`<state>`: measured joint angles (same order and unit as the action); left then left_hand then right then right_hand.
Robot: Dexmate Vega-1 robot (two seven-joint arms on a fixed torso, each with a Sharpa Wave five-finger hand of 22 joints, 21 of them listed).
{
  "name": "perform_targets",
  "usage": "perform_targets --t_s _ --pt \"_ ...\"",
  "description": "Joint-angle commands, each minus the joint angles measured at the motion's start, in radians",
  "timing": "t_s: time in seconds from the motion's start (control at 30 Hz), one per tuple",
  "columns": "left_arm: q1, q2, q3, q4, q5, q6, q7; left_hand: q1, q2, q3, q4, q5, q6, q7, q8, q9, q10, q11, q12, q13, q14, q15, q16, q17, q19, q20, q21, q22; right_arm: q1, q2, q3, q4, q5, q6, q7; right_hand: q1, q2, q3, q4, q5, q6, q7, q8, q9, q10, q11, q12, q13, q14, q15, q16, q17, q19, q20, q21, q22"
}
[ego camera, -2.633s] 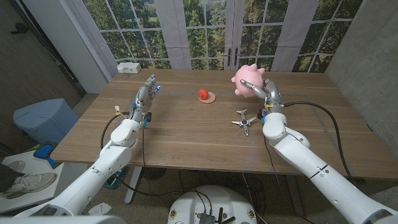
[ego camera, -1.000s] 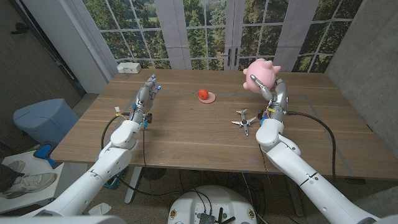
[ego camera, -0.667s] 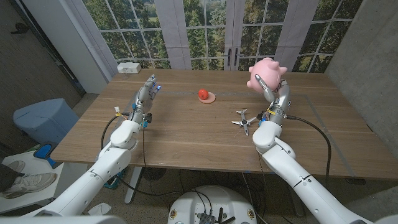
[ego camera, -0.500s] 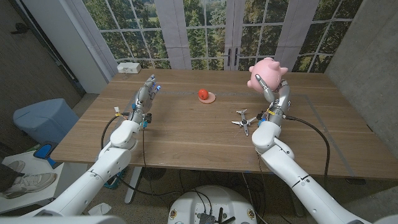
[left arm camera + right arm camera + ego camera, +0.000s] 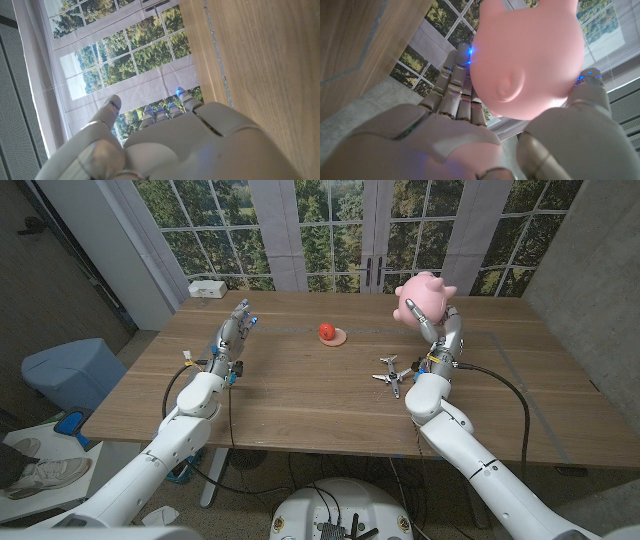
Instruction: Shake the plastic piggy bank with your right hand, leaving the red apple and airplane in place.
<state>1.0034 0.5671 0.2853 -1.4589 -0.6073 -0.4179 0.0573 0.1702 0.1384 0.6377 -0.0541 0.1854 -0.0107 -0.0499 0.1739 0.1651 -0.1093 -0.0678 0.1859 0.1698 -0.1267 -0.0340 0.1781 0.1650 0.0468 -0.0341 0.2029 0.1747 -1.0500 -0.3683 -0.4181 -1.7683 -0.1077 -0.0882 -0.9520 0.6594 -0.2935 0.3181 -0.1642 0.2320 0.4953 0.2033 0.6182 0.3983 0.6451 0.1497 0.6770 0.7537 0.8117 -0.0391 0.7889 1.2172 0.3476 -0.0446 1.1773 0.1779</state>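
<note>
Wooden table: long brown plank top, bearing the two items to be left alone.

Round pink plastic piggy bank: off the table, held up in the air above its far right part, clear of everything below. The right wrist view shows its smooth body held clear of the palm, fingers behind it and the thumb on the opposite side. Step in hand, as judged: the shake itself, with the bank lifted and gripped.

Right hand: silver-grey, raised upright on its forearm, wrapped about the lower part of the piggy bank. The grip looks secure, though a smooth rounded shell could slip under a quick reversal.

Left hand: silver-grey, at the left of the table with fingers extended together and pointing away; holds nothing. The left wrist view shows its back beside the wood.

Small grey metal toy airplane: lying on the table near the right forearm, below and in front of the raised bank.

Small red apple: sitting on a pale disc at the far middle, well apart from both hands.

Next move, as judged: short back-and-forth strokes kept high, so the forearm does not sweep the airplane.
</note>
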Motion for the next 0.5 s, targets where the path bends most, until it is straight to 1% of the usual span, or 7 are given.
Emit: perform_targets --t_s 0.03,0.27,0.5 --pt "-0.001 0.000 0.000 0.001 -0.001 -0.002 -0.002 0.008 0.044 0.003 -0.002 0.001 0.001 0.003 0.004 0.005 0.001 0.004 0.004 0.005 0.002 -0.027 0.001 0.005 0.005 -0.035 0.000 0.005 0.004 -0.084 -0.015 -0.058 -0.003 -0.066 0.138 0.408 0.397 0.077 0.015 0.007 0.440 -0.297 0.001 0.030 0.343 -0.343 0.005 0.169 0.045 -0.183 -0.002 0.002 0.002 -0.053 0.007 0.002" --pt "0.006 0.002 -0.002 -0.011 0.002 -0.002 0.005 0.008 0.043 0.002 -0.002 0.001 0.001 0.003 0.004 0.005 0.001 0.004 0.004 0.005 0.002 -0.028 0.001 0.005 0.005 -0.035 0.000 0.005 0.007 -0.161 -0.032 -0.133 0.005 -0.165 0.264 0.406 0.397 0.078 0.017 0.007 0.443 -0.300 0.000 0.028 0.345 -0.344 0.001 0.163 0.044 -0.183 -0.007 0.001 0.005 -0.055 0.008 0.002" --pt "0.019 0.010 -0.006 -0.031 0.006 0.001 0.015 0.008 0.043 0.002 -0.002 0.001 0.001 0.003 0.005 0.005 0.001 0.003 0.004 0.005 0.002 -0.026 0.001 0.005 0.005 -0.035 0.000 0.005 0.010 -0.189 -0.048 -0.160 -0.006 -0.202 0.299 0.404 0.395 0.079 0.016 0.007 0.446 -0.301 -0.004 0.021 0.348 -0.342 -0.005 0.155 0.045 -0.183 -0.011 0.000 0.008 -0.055 0.009 0.002"
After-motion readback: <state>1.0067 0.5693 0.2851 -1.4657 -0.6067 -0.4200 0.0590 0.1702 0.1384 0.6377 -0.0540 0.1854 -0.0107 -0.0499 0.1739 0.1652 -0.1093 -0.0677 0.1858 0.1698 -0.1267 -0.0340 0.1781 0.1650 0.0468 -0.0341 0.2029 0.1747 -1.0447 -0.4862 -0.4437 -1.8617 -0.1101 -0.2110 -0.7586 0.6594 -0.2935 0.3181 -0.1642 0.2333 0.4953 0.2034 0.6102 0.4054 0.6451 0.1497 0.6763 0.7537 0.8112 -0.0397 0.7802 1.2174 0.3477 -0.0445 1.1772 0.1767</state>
